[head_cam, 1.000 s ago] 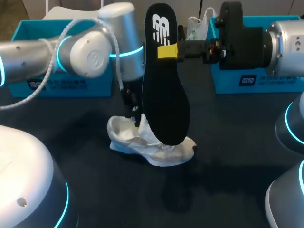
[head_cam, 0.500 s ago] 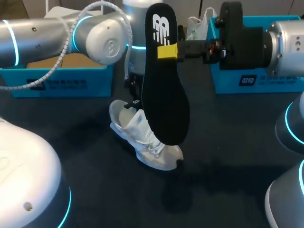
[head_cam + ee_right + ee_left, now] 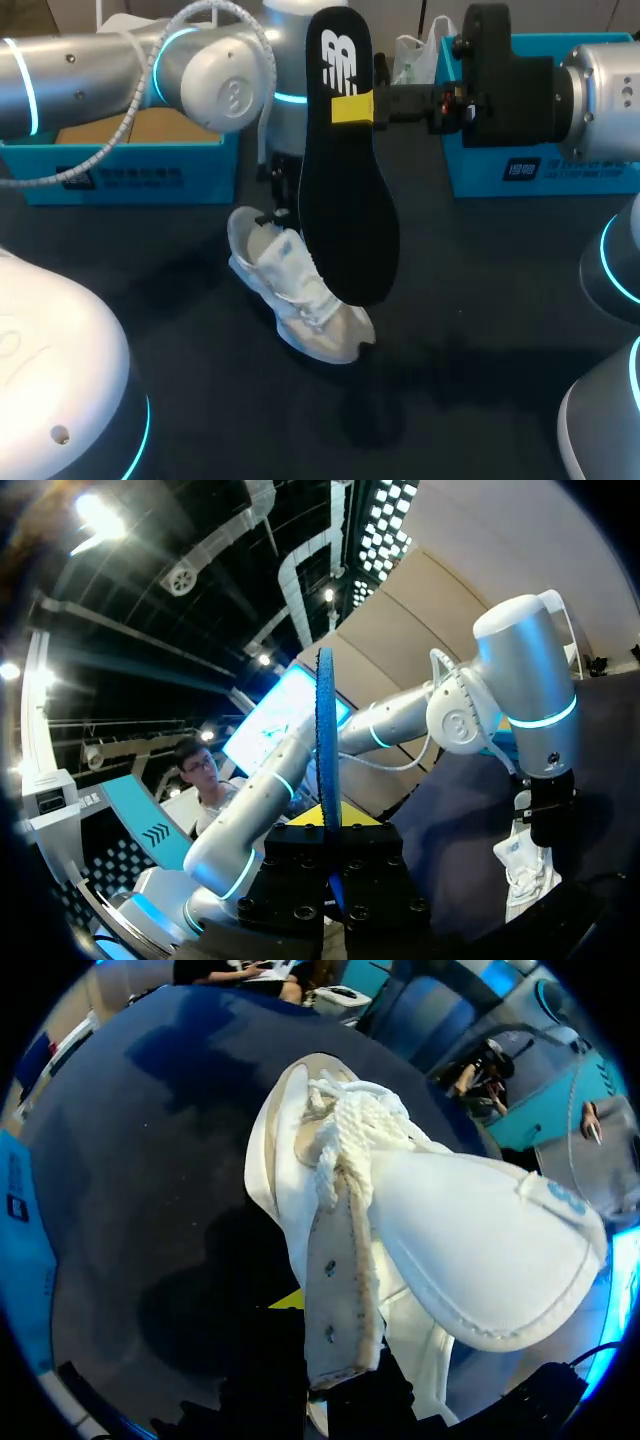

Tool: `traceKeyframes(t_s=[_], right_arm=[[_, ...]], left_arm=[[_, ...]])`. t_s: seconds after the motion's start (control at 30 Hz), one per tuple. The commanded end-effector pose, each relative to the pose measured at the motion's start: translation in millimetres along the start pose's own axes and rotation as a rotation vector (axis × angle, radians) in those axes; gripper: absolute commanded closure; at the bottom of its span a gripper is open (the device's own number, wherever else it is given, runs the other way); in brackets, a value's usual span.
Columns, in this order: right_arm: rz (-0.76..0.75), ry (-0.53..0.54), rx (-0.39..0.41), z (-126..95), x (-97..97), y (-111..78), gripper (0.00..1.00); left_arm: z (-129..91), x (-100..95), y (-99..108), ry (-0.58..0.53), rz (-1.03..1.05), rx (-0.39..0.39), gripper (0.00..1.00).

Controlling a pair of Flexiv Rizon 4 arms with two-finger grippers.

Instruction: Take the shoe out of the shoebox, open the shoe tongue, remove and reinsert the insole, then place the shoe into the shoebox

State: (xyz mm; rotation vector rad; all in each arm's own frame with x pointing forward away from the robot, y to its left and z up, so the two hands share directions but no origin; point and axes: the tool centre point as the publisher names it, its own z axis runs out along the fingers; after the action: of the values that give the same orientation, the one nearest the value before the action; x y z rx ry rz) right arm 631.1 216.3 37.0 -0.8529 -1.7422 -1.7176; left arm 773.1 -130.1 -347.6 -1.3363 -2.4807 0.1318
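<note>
The right pincer (image 3: 352,108) pinches the flat black foam insole (image 3: 345,220), long axis 12-to-6. The white mesh laced shoe (image 3: 300,300) lies on the dark surface (image 3: 480,330), toe toward 5 o'clock. The left pincer (image 3: 278,212) sits at its heel, gripping the shoe.

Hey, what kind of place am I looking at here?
Probably a robot test bench, not a shop: the right gripper holds a black insole up over a dark table, with a white sneaker nearby and blue shoeboxes at the back.
</note>
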Motion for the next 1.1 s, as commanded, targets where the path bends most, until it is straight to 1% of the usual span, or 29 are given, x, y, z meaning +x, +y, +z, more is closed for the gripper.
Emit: traceKeyframes(t_s=[0.03, 0.07, 0.1, 0.13, 0.17, 0.23, 0.3, 0.37, 0.43, 0.57, 0.67, 0.9, 1.03, 1.1], right_arm=[[0.001, -0.002, 0.0, 4, -0.7, 0.7, 1.0], [0.001, -0.002, 0.0, 4, -0.7, 0.7, 1.0], [0.001, -0.002, 0.0, 4, -0.7, 0.7, 1.0], [0.001, -0.002, 0.0, 4, -0.7, 0.7, 1.0], [0.001, -0.002, 0.0, 4, -0.7, 0.7, 1.0], [0.001, -0.002, 0.0, 4, -0.7, 0.7, 1.0], [0.001, -0.002, 0.0, 4, -0.7, 0.7, 1.0], [0.001, -0.002, 0.0, 4, -0.7, 0.7, 1.0], [0.001, -0.002, 0.0, 4, -0.7, 0.7, 1.0], [0.001, -0.002, 0.0, 4, -0.7, 0.7, 1.0], [0.001, -0.002, 0.0, 4, -0.7, 0.7, 1.0], [0.001, -0.002, 0.0, 4, -0.7, 0.7, 1.0], [0.001, -0.002, 0.0, 4, -0.7, 0.7, 1.0], [0.001, -0.002, 0.0, 4, -0.7, 0.7, 1.0]], left_arm=[[-15, -10.9, 9, 0.166, 0.205, -0.024, 1.0], [-15, -12.1, 10, 0.184, 0.257, -0.053, 1.0], [-15, -12.7, 9, 0.19, 0.281, -0.051, 1.0], [-15, -14.8, 9, 0.215, 0.341, -0.075, 1.0], [-15, -15.8, 8, 0.22, 0.359, -0.082, 1.0], [-13, -20.2, 7, 0.247, 0.396, -0.127, 1.0], [-12, -25.9, 6, 0.248, 0.398, -0.146, 1.0], [-12, -31.2, 5, 0.265, 0.432, -0.136, 1.0], [-11, -37.0, 3, 0.277, 0.453, -0.161, 1.0], [-10, -47.3, 0, 0.301, 0.481, -0.156, 1.0], [-10, -50.1, -7, 0.301, 0.487, -0.158, 1.0], [-3, -63.9, -27, 0.298, 0.509, -0.167, 1.0], [5, -71.0, -38, 0.299, 0.522, -0.189, 1.0], [9, -73.2, -40, 0.305, 0.53, -0.184, 1.0]])
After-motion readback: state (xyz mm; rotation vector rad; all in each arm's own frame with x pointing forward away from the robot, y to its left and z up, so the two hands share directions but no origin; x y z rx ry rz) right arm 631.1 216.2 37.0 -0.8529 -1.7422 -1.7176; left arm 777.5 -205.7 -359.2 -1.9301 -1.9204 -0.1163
